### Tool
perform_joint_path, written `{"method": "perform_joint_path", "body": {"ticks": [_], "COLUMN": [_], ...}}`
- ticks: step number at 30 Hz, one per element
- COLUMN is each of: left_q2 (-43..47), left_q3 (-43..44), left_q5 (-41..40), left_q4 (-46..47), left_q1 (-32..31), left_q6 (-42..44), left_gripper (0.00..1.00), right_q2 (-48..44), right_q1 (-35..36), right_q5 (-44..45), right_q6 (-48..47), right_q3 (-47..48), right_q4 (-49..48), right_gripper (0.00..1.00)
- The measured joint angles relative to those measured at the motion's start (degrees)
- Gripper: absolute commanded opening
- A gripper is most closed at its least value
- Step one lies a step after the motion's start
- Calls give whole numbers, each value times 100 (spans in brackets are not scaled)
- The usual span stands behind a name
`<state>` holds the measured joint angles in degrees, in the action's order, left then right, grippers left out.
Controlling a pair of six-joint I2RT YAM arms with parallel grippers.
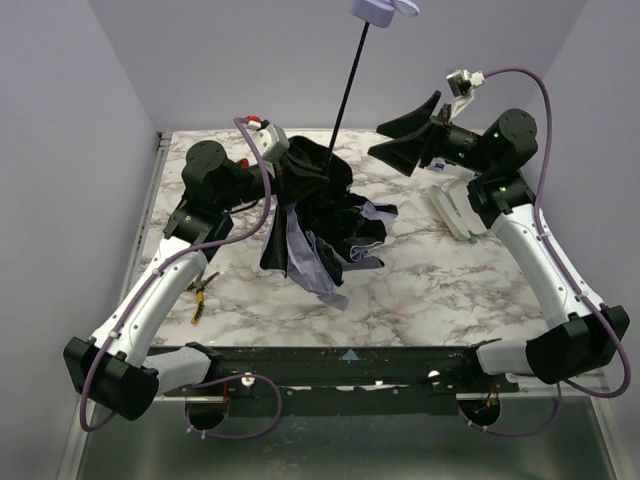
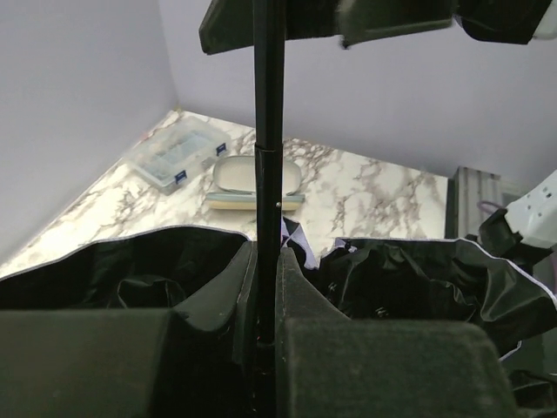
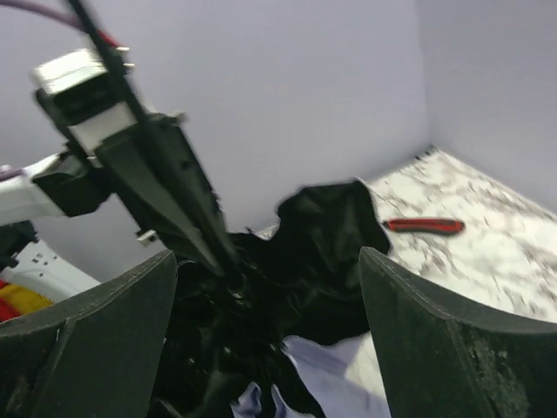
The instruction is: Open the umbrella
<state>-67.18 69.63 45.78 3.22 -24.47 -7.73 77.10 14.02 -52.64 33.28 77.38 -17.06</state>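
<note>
1. Pliers (image 1: 200, 290) lie on the table (image 1: 430, 290) beside the left forearm, well apart from the work. No issue.
2. Cutter (image 3: 424, 225) shows fully only in the right wrist view, flat on the marble beyond the canopy. It is out of the path.
3. Left gripper (image 1: 292, 170) is clamped narrow on the shaft (image 2: 268, 131), right where it enters the canopy. I can't tell whether the pads sit on the runner or on the bare rod.
4. Umbrella (image 1: 320, 225) is at table centre and inverted. The canopy is slack and bunched above the marble, ribs not spread, and the shaft leans up and back to the handle (image 1: 382, 10). Not open yet.
5. Right gripper (image 1: 388, 140) has its jaws spread wide, holding nothing, just right of the shaft and facing it.
6. My call on the step:
   - The right takes the shaft high up, clear of fabric, and grips square.
   - The two grips then work along the shaft axis only, since side load would likely bend the thin rod.
   - Keep the canopy off the table, or the ribs will jam against it.
7. Case (image 1: 452, 212) lies near the right elbow, and spreading ribs could sweep it.
</note>
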Motion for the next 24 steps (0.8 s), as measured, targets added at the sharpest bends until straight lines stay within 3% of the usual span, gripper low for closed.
{"method": "perform_joint_path", "body": {"ticks": [7,14,18,20,21,22,23,24], "left_q2": [-153,-186,-186,-190,-192,-201,-214,-227], "left_q3": [-48,-173,-173,-173,-173,-173,-173,-175], "left_q5": [175,267,271,264,267,216,166,151], "left_q4": [470,699,704,695,697,693,682,675], "left_q1": [-2,-138,-249,-286,-299,-297,-293,-291], "left_q6": [-776,-1128,-1163,-1167,-1156,-1150,-1141,-1113], "left_gripper": [0,0,0,0,0,0,0,9], "right_q2": [15,361,479,490,490,487,485,485], "right_q1": [791,1335,1537,1598,1615,1646,1679,1703], "right_q5": [162,439,505,522,511,507,496,527], "right_q6": [-616,-1043,-1217,-1250,-1285,-1287,-1307,-1298], "right_q3": [367,505,505,505,505,507,509,516], "right_q4": [-48,-17,44,55,46,39,42,76], "right_gripper": [85,68,47,23,7,0,0,0]}}
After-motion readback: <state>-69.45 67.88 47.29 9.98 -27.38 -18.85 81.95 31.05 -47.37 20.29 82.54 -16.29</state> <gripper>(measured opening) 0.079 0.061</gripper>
